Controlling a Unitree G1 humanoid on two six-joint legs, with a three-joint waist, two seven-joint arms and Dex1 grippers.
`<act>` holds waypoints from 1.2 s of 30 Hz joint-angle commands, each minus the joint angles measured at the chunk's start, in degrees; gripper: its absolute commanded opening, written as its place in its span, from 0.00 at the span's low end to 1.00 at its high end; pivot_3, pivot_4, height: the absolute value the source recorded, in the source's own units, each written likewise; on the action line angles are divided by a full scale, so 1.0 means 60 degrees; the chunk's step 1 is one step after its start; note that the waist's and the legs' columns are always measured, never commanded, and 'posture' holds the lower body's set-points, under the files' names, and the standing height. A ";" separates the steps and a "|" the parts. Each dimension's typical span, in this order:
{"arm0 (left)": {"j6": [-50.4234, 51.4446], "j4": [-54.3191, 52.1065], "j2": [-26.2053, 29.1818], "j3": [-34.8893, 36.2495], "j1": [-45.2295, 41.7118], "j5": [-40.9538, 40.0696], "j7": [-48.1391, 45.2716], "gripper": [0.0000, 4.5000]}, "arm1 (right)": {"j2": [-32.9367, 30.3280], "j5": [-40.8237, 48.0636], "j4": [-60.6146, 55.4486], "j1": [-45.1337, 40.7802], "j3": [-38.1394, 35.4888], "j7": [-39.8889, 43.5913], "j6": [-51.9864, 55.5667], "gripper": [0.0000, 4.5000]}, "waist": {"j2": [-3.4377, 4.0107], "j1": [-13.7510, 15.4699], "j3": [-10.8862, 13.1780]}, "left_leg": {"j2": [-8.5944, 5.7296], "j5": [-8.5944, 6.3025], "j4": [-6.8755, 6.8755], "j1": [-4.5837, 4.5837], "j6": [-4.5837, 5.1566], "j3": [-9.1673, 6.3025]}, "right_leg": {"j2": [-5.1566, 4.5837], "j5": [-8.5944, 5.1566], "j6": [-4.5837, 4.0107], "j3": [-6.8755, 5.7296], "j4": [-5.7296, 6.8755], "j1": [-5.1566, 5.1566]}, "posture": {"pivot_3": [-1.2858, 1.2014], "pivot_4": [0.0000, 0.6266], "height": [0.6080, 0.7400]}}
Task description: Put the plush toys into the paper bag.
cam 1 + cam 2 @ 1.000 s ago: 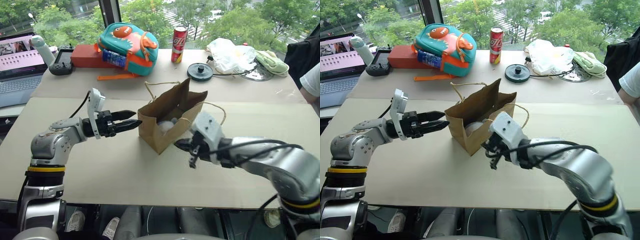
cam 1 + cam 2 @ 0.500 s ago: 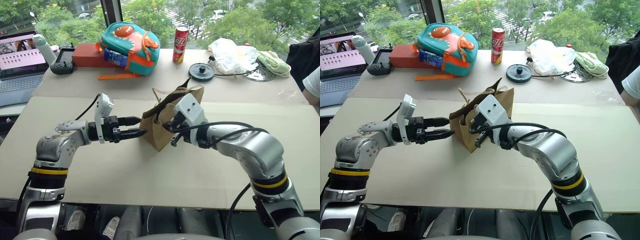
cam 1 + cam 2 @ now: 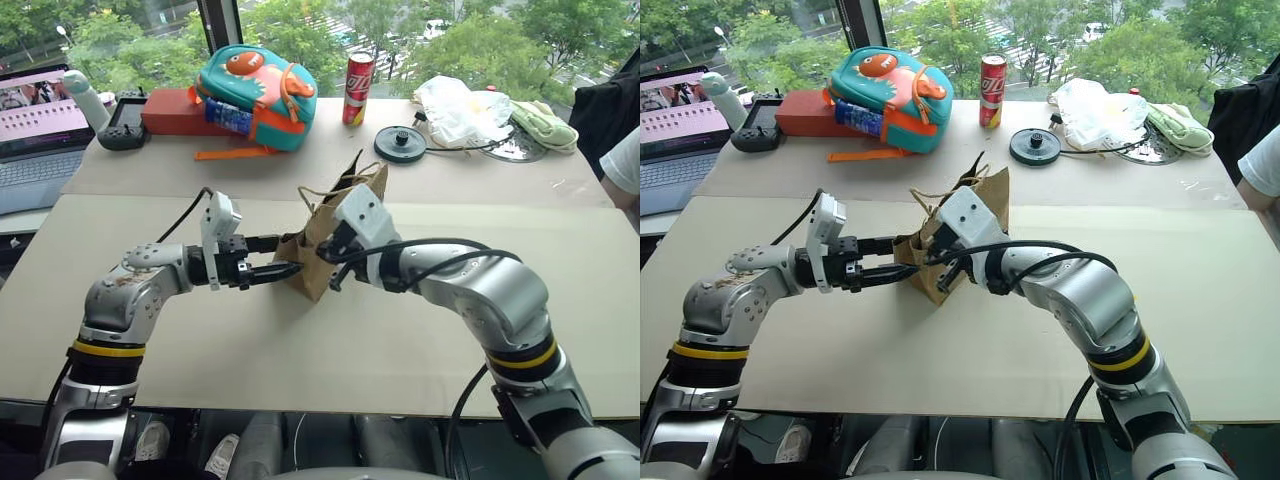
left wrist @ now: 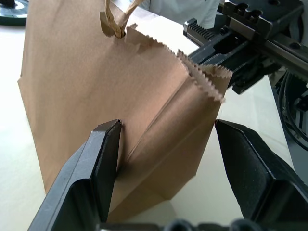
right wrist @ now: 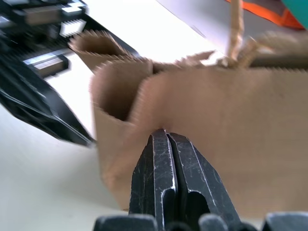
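Two grippers met at one paper bag (image 3: 335,235) in the head views. Left gripper (image 3: 285,270), pointing level toward the robot's right, had its fingers spread and their tips at the bag's near lower corner. Right gripper (image 3: 335,268), fingers pressed together, lay against the bag's front wall just beyond the left one's tips. Bag stood upright but squeezed narrow, its long axis vertical, mouth above both hands. Plush toys could not be made out; whether any sat inside could not be told.

Left wrist view: bag's corner fold stood between the spread black fingers (image 4: 96,163), one touching the paper, the other a little off it. The other arm's gripper showed behind the serrated rim.

Right wrist view: closed fingers (image 5: 168,178) with nothing between them, tips touching the brown wall below the rim; cord handle (image 5: 235,29) above.

Judgement: both hands equally near the bag, left better placed to clamp the corner directly ahead of it.
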 commanded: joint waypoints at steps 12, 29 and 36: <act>0.0029 -0.0528 0.0054 -0.0223 0.0044 -0.0038 -0.0126 0.74 | 0.0628 -0.0691 0.0796 -0.0793 0.0134 0.0296 -0.0453 0.01 | 0.0000 -0.0006 0.0000 | 0.0002 0.0000 -0.0003 0.0005 0.0000 -0.0002 | 0.0001 0.0000 -0.0001 -0.0004 0.0002 0.0000 | 0.52 0.24 0.99; -0.1265 0.0601 -0.1168 -0.0543 -0.0229 0.1435 0.1295 0.58 | 0.0742 -0.0712 0.0334 -0.0728 -0.0111 0.0210 -0.0041 0.00 | 0.0000 -0.0009 0.0000 | 0.0000 0.0000 -0.0005 0.0002 0.0000 -0.0005 | 0.0000 0.0001 -0.0002 -0.0007 0.0005 -0.0001 | 0.52 0.24 0.99; -0.1296 0.0627 -0.1139 -0.0437 -0.0197 0.1453 0.1370 0.04 | 0.0763 -0.0758 0.0205 -0.0741 -0.0181 0.0220 0.0159 0.00 | 0.0000 -0.0001 0.0000 | 0.0000 0.0000 -0.0004 0.0002 0.0000 -0.0007 | -0.0001 0.0001 -0.0001 -0.0008 0.0005 0.0000 | 0.52 0.24 0.99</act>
